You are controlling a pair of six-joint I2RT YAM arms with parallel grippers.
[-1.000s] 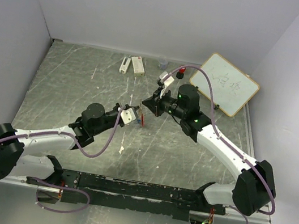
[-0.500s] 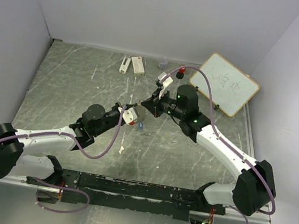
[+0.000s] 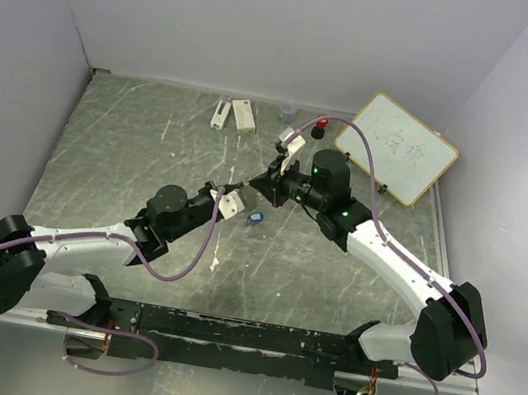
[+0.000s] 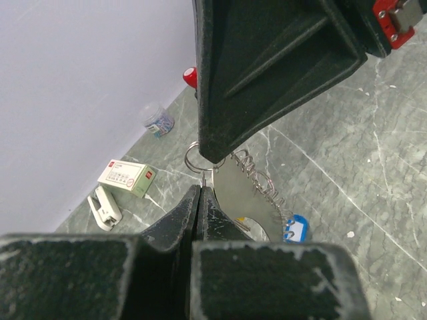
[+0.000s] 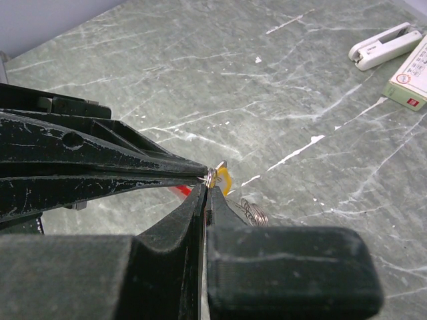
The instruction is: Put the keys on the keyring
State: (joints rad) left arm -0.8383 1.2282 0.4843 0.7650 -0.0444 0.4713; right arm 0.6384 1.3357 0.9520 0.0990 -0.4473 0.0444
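Mid-worktop, left pincer and right pincer, both closed tight, meet at the keyring; which grips it is unclear.

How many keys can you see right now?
3. A yellow key sits right where the tips of the left gripper and the right gripper meet, seen from the right wrist. A red key shows beside it, and a blue one hangs below the tips.

Two grippers, one keyring, one whiteboard
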